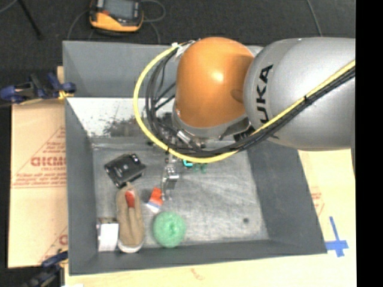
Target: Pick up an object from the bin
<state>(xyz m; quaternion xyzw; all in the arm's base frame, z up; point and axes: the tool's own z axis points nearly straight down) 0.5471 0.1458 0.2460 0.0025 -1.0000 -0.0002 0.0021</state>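
Grey metal bin (pixel 281 196), arm (pixel 299 94) entering from the view's right, gripper (pixel 169 185) hanging low over the bin floor; how far it is open cannot be told, and nothing is seen in its hold. From the gripper: tan brush-like piece (pixel 130 220) to the near-left, long axis running away from the camera; black flat case (pixel 124 168) to the left; green fuzzy ball (pixel 168 229) straight toward the near wall; white block (pixel 108 235) farthest near-left. Small red-and-white piece (pixel 154 199) — likeliest pick — lies just beside the gripper, slightly left and nearer the camera.
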